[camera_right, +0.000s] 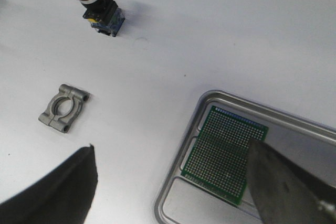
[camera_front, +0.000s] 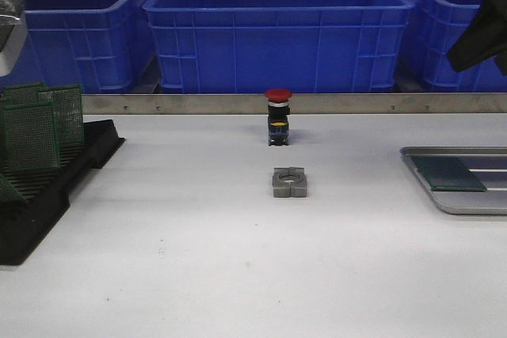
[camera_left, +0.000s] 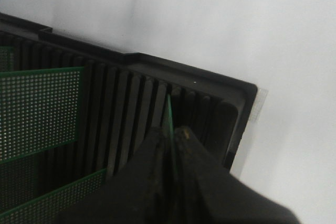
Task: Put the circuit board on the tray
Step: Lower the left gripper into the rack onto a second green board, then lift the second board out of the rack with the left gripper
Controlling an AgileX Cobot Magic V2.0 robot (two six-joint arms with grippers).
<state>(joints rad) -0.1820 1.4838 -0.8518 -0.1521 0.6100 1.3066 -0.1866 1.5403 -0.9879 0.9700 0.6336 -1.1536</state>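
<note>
In the left wrist view my left gripper (camera_left: pixel 172 132) is shut on the top edge of a thin green circuit board (camera_left: pixel 169 111). The board is seen edge-on and stands in a slot near the end of the black slotted rack (camera_left: pixel 210 90). More green boards (camera_left: pixel 39 111) stand in the rack, and they also show in the front view (camera_front: pixel 32 128). The silver tray (camera_front: pixel 444 199) lies at the right with one green board (camera_front: pixel 447 172) flat in it; the right wrist view shows that tray (camera_right: pixel 176 182) and board (camera_right: pixel 224 153). My right gripper (camera_right: pixel 170 182) is open and empty, high above the tray's near corner.
A red-capped push button (camera_front: pixel 278 116) and a grey metal clamp block (camera_front: pixel 289 182) sit mid-table. Big blue bins (camera_front: pixel 277 29) stand behind a metal rail (camera_front: pixel 356 103). The black rack (camera_front: pixel 47 195) fills the left edge. The right arm (camera_front: pixel 481 37) hangs dark at top right.
</note>
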